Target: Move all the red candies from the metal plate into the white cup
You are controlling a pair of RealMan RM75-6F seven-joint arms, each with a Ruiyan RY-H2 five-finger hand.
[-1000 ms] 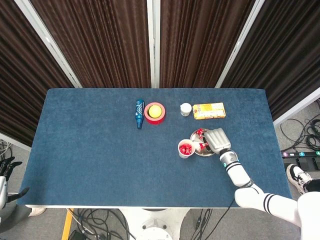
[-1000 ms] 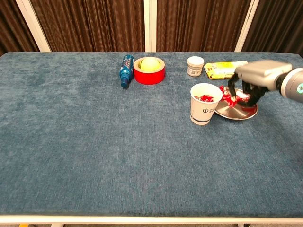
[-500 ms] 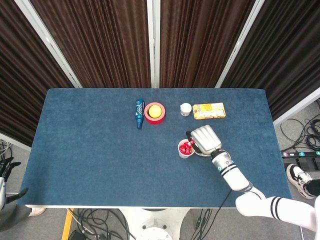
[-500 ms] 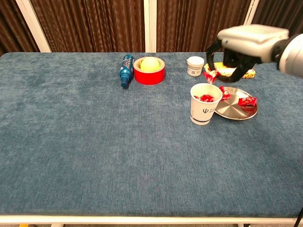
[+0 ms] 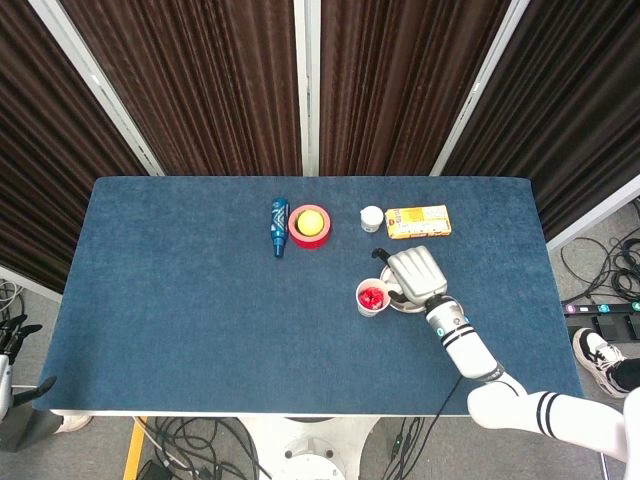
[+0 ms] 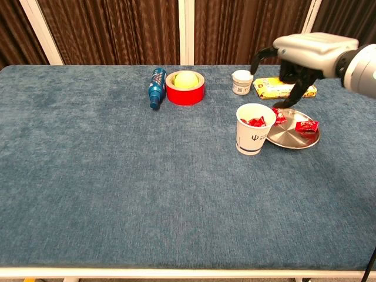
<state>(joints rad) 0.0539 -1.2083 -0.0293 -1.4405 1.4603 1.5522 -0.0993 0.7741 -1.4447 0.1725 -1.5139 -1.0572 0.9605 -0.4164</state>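
Observation:
The white cup (image 6: pixel 255 129) (image 5: pixel 372 297) stands right of the table's centre with red candies inside. Touching its right side is the metal plate (image 6: pixel 291 136), with two red candies on it, one (image 6: pixel 279 116) by the cup and one (image 6: pixel 306 125) further right. My right hand (image 6: pixel 305 50) (image 5: pixel 415 272) hovers above the plate's back edge with fingers apart, nothing held. In the head view it hides most of the plate. My left hand (image 5: pixel 12 335) hangs off the table's left side, fingers spread and empty.
Along the back stand a blue bottle (image 6: pixel 155 88) lying down, a red tape roll (image 6: pixel 185 87) with a yellow ball inside, a small white jar (image 6: pixel 242 81) and a yellow box (image 6: pixel 276 87) just behind the plate.
My right hand lifted a red candy off the plate, carried it left over the cup and let it go. It has since drawn back right, empty.

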